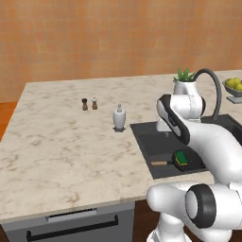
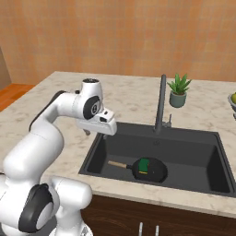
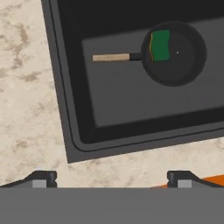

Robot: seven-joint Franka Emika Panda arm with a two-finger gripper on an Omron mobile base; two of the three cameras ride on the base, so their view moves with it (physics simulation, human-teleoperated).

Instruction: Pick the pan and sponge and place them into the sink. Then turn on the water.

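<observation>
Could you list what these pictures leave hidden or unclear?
- Left base view: the arm covers the right part of the sink and the faucet base.
- Left base view: the fruit bowl is cut off by the right edge.
- Left base view: the shakers are too small to make out in detail.
- Right base view: the gripper jaws are tucked under the hand.

Even, diffuse rendered light; no single source apparent, no hard cast shadows on the counter [image 1: 61, 146]. Orange wall [image 1: 94, 38] flat and uniformly lit. Sink [image 2: 193, 152] basin reads dark, its inner walls darker than the floor; soft shading only. Faint gloss on the white arm [image 2: 41, 143], no glare elsewhere. All three views low-resolution and slightly soft, jagged edges along the sink rim in the hand view. No motion blur, no visible edge distortion, everything equally in focus.
</observation>
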